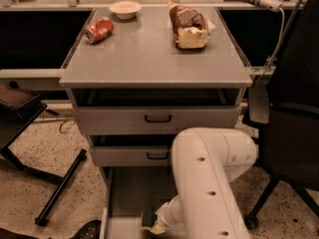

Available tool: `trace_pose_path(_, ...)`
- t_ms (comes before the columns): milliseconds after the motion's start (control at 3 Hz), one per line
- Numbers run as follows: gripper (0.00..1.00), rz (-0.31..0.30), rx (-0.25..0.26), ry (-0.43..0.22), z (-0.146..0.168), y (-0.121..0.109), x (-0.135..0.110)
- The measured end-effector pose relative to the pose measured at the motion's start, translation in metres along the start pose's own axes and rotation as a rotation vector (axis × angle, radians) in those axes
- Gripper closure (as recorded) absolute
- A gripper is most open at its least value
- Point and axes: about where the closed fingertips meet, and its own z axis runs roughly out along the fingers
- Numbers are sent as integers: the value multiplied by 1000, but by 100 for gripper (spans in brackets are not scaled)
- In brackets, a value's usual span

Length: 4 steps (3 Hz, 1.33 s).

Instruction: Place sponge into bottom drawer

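The bottom drawer [132,193] is pulled open below the two upper drawers: a flat grey tray with low side walls. My gripper [155,224] is low inside it, near the front, shut on the sponge [147,219]. The sponge shows a dark green top and a pale yellow edge, just above the drawer floor. My large white arm [209,183] covers the right part of the drawer.
The two upper drawers with black handles [158,118] [157,156] are slightly ajar. On the cabinet top lie a red can [98,30], a white bowl [125,8] and a brown-and-cream bag [189,25]. A black chair [294,133] stands right, a black stand leg [60,185] left.
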Motion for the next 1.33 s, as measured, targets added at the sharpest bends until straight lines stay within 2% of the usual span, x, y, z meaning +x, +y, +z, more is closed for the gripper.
trace_pose_path(333,100,16,18,-3,28,-4,-4)
trace_pose_path(667,100,80,22,-33,52,-2,-7)
trace_pose_path(1000,100,207,1,-112,71,7,-4)
trace_pose_path(1333,100,290,-20,-178,78,20,-7)
